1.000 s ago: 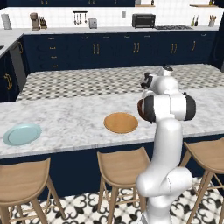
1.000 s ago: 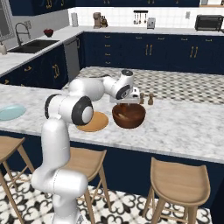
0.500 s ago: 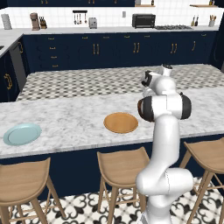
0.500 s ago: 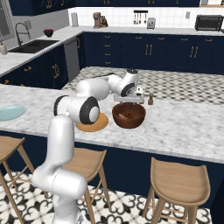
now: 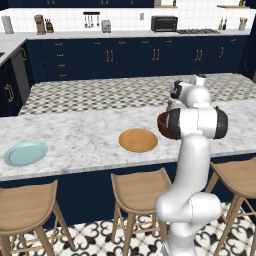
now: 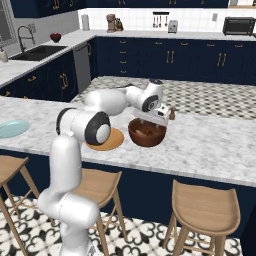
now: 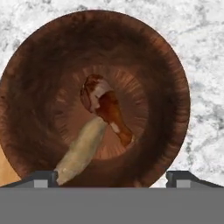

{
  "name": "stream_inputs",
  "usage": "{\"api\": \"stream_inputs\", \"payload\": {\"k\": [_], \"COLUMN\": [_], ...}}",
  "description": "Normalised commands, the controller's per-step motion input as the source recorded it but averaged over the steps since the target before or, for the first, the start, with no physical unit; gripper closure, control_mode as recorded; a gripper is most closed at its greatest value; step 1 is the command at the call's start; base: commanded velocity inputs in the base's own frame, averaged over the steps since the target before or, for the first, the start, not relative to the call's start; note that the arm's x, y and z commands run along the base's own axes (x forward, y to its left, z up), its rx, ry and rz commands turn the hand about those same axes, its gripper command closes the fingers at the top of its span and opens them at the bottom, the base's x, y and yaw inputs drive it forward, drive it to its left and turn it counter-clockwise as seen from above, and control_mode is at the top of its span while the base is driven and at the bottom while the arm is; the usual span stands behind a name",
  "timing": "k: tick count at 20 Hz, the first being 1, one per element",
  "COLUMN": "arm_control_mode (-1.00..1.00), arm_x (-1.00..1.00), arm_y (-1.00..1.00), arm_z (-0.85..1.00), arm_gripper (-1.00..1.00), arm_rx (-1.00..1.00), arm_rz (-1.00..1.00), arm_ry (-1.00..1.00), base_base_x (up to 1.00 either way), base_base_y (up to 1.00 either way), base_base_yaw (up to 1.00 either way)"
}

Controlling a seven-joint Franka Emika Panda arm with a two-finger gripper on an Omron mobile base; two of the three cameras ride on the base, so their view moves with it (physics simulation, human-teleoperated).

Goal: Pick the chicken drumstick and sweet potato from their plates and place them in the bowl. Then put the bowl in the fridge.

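Note:
The dark reddish-brown bowl (image 7: 39,61) sits on the marble island and holds the chicken drumstick (image 7: 107,109) and the pale sweet potato (image 7: 81,151), lying side by side on its bottom. My gripper (image 7: 111,177) hangs open just above the bowl's near rim, with nothing between the fingers. From the right base view the gripper (image 6: 150,119) hovers over the bowl (image 6: 146,135). The orange-brown plate (image 6: 111,142) lies bare beside the bowl, and the light blue plate (image 5: 26,152) is bare at the far left. My arm partly hides the bowl (image 5: 162,125). The fridge is out of view.
A small brown grinder (image 6: 172,113) stands just behind the bowl. Wooden stools (image 6: 202,207) line the island's near edge. Navy cabinets with gold handles (image 5: 107,55) run along the back wall, and a sink (image 6: 30,50) sits at the far left.
My hand has drifted a little to the right above the bowl, and the elbow swung with it. Bowl and plates have stayed put.

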Motion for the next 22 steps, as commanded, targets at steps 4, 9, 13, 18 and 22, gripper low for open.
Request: {"api": "stream_inputs", "payload": {"k": [4,9,13,18,22], "arm_control_mode": [-1.00,-1.00,-1.00,-1.00,-1.00], "arm_x": [-0.03,0.15,0.24,-0.05,-0.40], "arm_y": [-0.73,-0.31,0.00,0.00,0.12], "arm_z": [-0.91,-0.76,-0.18,0.08,0.63], "arm_gripper": [-1.00,-1.00,1.00,1.00,1.00], "arm_rx": [0.13,0.11,0.03,0.00,0.00], "arm_rz": [-0.24,-0.20,-0.10,0.00,-0.03], "arm_ry": [0.00,-0.07,0.01,0.00,-0.08], "base_base_x": [0.00,0.00,0.00,0.00,0.00], "base_base_y": [0.00,0.00,0.00,0.00,0.00], "base_base_yaw": [0.00,0.00,0.00,0.00,0.00]}}
